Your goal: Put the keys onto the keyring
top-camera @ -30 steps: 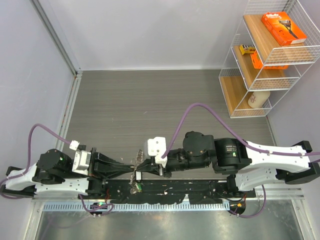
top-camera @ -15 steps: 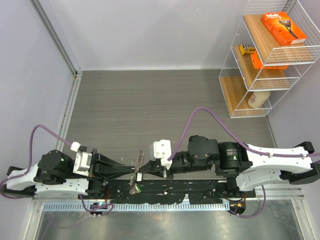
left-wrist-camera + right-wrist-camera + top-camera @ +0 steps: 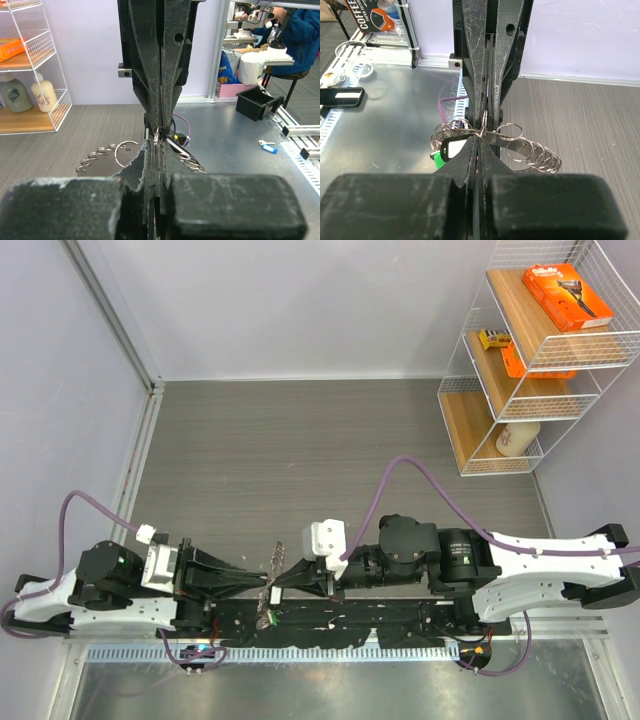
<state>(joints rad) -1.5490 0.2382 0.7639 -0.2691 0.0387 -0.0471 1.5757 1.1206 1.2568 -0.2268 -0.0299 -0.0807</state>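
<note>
Hanging just above the black rail (image 3: 400, 618), left of its middle: one keyring (image 3: 272, 568), item under handling.

Description: thin silver wire ring carrying a fan of small silver wire loops (image 3: 540, 156), one key with a black plastic head (image 3: 451, 148), and a bright green tag (image 3: 438, 161) under that head.

Holders: left tool (image 3: 156, 147), reaching in from the rail's left end, is fully closed with the ring wire pinched at its tips. Right tool (image 3: 479, 140), reaching in from the rail's right end, is likewise closed at the same spot. It appears to grip the ring where a flat metal strip crosses it, though which of the two it bears on cannot be told.

Handling, judged: light; the ring itself stiff and springy; smooth metal, likely to slip or swivel in a flat pinch. The small wire loops hang loose and will swing and shift the balance. Not fragile.

Where to hold, judged: on bare ring wire, clear of the fan. Take a loose key by its head, leaving the hole free.

Surroundings: grey bench (image 3: 300, 460) beyond the rail.
</note>
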